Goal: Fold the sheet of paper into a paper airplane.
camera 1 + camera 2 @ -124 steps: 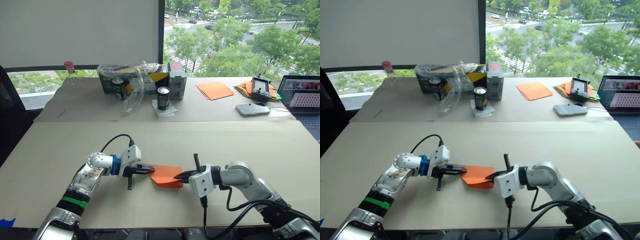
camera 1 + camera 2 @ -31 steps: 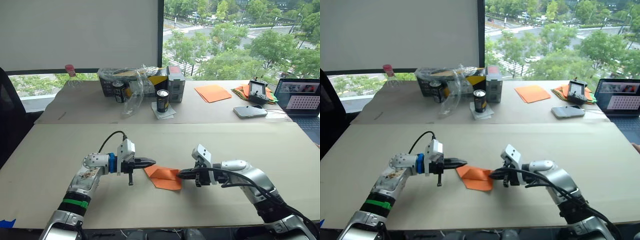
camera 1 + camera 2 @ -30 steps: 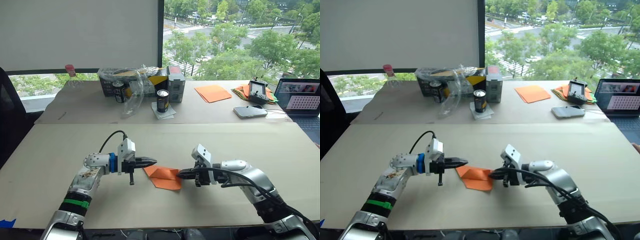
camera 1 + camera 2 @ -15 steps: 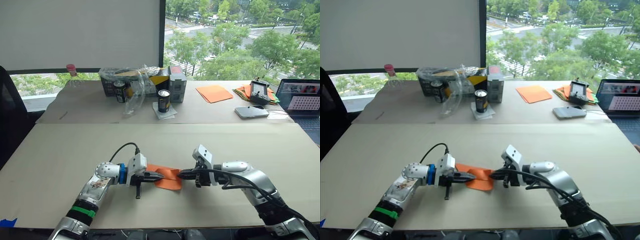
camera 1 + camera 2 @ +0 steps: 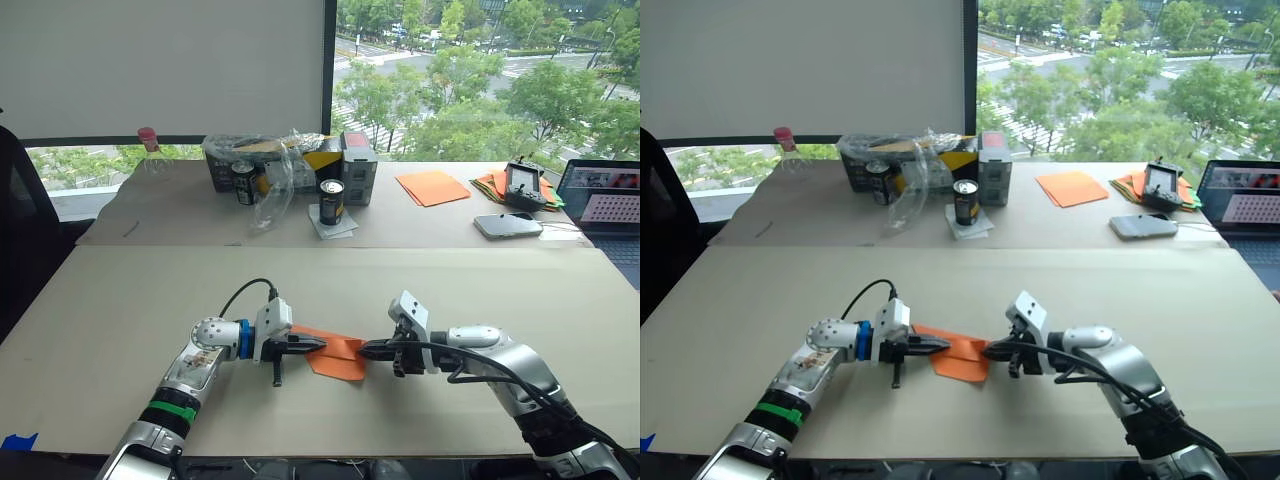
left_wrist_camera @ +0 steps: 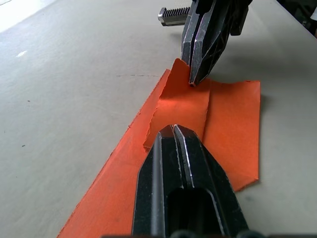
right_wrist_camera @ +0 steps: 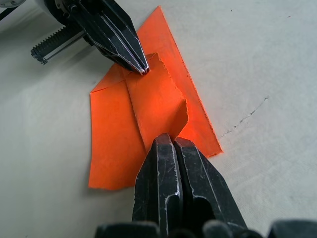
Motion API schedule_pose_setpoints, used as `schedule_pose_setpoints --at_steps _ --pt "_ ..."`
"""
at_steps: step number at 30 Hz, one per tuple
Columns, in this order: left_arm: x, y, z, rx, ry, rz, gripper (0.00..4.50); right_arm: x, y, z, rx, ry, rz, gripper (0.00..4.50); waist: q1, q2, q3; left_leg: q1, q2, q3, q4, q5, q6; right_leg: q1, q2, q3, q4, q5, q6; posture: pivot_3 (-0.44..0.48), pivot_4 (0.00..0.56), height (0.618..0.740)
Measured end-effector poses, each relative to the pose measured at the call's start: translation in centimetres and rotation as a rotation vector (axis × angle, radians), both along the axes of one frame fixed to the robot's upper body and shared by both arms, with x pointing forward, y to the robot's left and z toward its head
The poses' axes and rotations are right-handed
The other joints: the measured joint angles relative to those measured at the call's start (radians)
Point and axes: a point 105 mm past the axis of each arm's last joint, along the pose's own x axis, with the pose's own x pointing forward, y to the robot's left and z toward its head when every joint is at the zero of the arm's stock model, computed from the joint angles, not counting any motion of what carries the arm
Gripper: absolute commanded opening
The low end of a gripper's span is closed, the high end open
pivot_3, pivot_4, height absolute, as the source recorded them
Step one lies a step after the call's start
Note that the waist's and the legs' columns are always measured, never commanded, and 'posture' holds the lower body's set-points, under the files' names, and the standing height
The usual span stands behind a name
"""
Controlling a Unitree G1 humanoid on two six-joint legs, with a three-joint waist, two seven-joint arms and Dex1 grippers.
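Note:
The sheet of paper (image 5: 338, 356) is bright orange and folded into a narrow layered shape with a raised centre flap (image 6: 185, 106). It lies on the near table between my two grippers. My left gripper (image 5: 319, 346) is shut, and its tip rests on the near end of that flap (image 7: 148, 84). My right gripper (image 5: 366, 350) faces it from the other side. It is shut, with its tips pinching the flap's curled opposite edge (image 7: 179, 116). In the left wrist view the right gripper (image 6: 194, 79) meets the flap's lifted corner.
The far table holds a box under a plastic bag (image 5: 275, 160), two cans (image 5: 329, 200), a bottle (image 5: 149, 150), smooth orange sheets (image 5: 431, 187), a coloured paper pile (image 5: 492, 183), a phone (image 5: 508, 226) and a laptop (image 5: 610, 205). A black chair (image 5: 18, 220) stands at the left.
My left gripper, shut throughout, has moved right from beside the paper until its tip sits on the flap. The right gripper has stayed at the paper's right end. The camera shifted slightly.

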Motion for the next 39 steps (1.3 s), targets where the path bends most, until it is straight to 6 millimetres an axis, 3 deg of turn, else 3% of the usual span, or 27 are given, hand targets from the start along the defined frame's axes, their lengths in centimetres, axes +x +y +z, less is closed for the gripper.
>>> schedule_pose_setpoints --at_steps 2,7,11,15,16,18,21,23,28,39 --pt "0.0 0.0 0.0 0.003 -0.003 -0.005 0.00 0.0 -0.1 0.0 -0.006 -0.008 0.004 0.04 0.001 0.000 0.000 0.000 0.000 0.000 0.000 0.000 0.000 0.000 0.000 0.000 0.000 0.000 0.000 0.000 0.150 0.670" --pt "-0.2 -0.1 0.0 0.007 -0.013 -0.017 0.00 0.0 -0.6 0.4 0.001 -0.005 -0.015 1.53 0.002 0.000 0.000 -0.001 0.000 0.000 0.000 0.000 0.001 0.000 0.000 0.000 -0.001 0.000 0.000 0.000 0.150 0.670" --pt "-0.1 -0.1 -0.1 0.007 -0.014 -0.017 0.00 0.8 -2.6 1.5 -0.025 -0.059 -0.089 2.90 0.003 0.000 0.000 -0.001 -0.001 0.000 0.000 0.000 0.001 -0.001 0.000 0.000 -0.001 0.000 0.000 0.000 0.150 0.670" --pt "-0.1 -0.1 -0.1 0.008 -0.011 -0.020 0.00 1.2 -2.2 3.6 -0.006 -0.181 -0.076 2.90 0.003 0.002 0.000 -0.001 0.000 0.000 -0.001 0.000 0.001 -0.001 0.000 0.000 -0.001 0.000 0.001 0.000 0.150 0.670" --pt "-0.1 -0.2 -0.1 0.004 -0.014 -0.023 0.00 1.0 -1.5 4.5 0.008 -0.233 -0.051 2.29 0.004 0.002 0.000 -0.001 0.000 0.000 0.000 0.000 0.001 -0.001 0.000 0.000 -0.001 0.000 0.001 0.000 0.150 0.670" --pt "-0.1 -0.3 -0.1 0.004 -0.017 -0.030 0.00 0.5 0.0 5.3 0.032 -0.292 -0.014 1.67 0.007 0.002 0.000 -0.001 0.000 0.000 -0.001 0.000 0.001 -0.001 0.000 0.000 -0.001 0.000 0.001 0.000 0.150 0.670" --pt "-0.1 -0.4 -0.1 0.003 -0.016 -0.035 0.00 -0.3 1.7 4.4 0.017 -0.314 0.029 0.66 0.009 0.002 0.000 -0.001 -0.001 0.000 0.000 0.000 0.001 -0.001 0.000 0.000 -0.001 0.000 0.001 0.000 0.150 0.670" --pt "-0.1 -0.4 -0.1 0.002 -0.014 -0.034 0.00 -0.8 2.3 2.9 -0.036 -0.321 0.049 0.04 0.010 0.002 0.000 -0.001 -0.001 0.000 0.000 0.000 0.001 -0.001 0.000 0.000 -0.001 0.000 0.001 0.000 0.150 0.670" --pt "-0.3 -0.2 -0.1 0.002 -0.002 -0.025 0.00 -1.2 3.4 0.2 -0.071 -0.301 0.064 0.04 0.007 0.002 0.000 -0.001 -0.001 0.000 -0.001 -0.001 0.001 -0.001 0.000 0.000 -0.001 0.000 0.001 0.000 0.150 0.670" --pt "-0.2 -0.2 0.0 -0.016 0.029 -0.001 0.00 -0.5 3.5 -0.1 -0.105 -0.381 0.061 0.04 0.005 0.003 0.000 0.000 -0.001 0.000 -0.001 -0.001 0.001 0.000 0.000 0.000 -0.001 0.000 0.001 0.000 0.150 0.670"
